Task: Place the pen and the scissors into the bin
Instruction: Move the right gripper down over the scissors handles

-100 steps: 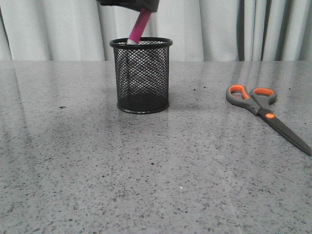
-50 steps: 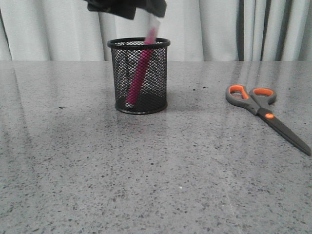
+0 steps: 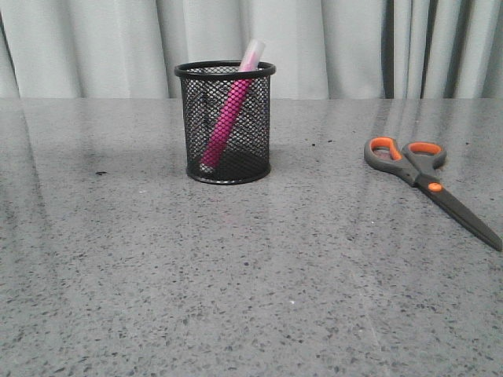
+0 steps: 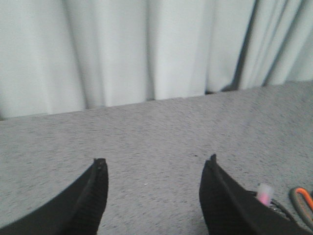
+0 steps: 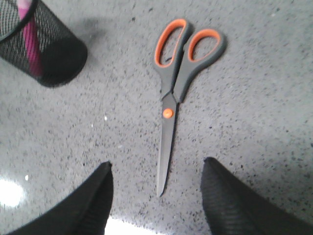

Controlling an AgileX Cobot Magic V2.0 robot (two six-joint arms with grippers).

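1. Claw spread comes first: the left claw (image 4: pixel 154 196) stands wide with nothing between its dark fingers (image 4: pixel 93 196), and beyond them lie grey speckled desk (image 4: pixel 156 132) and pale curtain (image 4: pixel 122 49).
2. At the edge of the left wrist view, just past one finger, peek the whitish cap of the pen (image 4: pixel 264 192) and a sliver of an orange-lined scissor handle.
3. The right claw (image 5: pixel 156 196) is wide too, holding nothing, and hangs above the desk with the scissors (image 5: pixel 172 93) lying flat between its fingers (image 5: pixel 230 200) and apart from both.
4. The scissors are closed, blade tip toward the claw, handles farther off, orange pivot dot mid-length.
5. In the front view neither claw shows.
6. The bin (image 3: pixel 225 122) stands upright on the desk left of centre.
7. The pen stands inside the bin, leaning: its lower end rests at the bottom on the left, and its capped top sticks out above the rim on the right.
8. The scissors lie well to the right of the bin, on the desk, handles toward the curtain.
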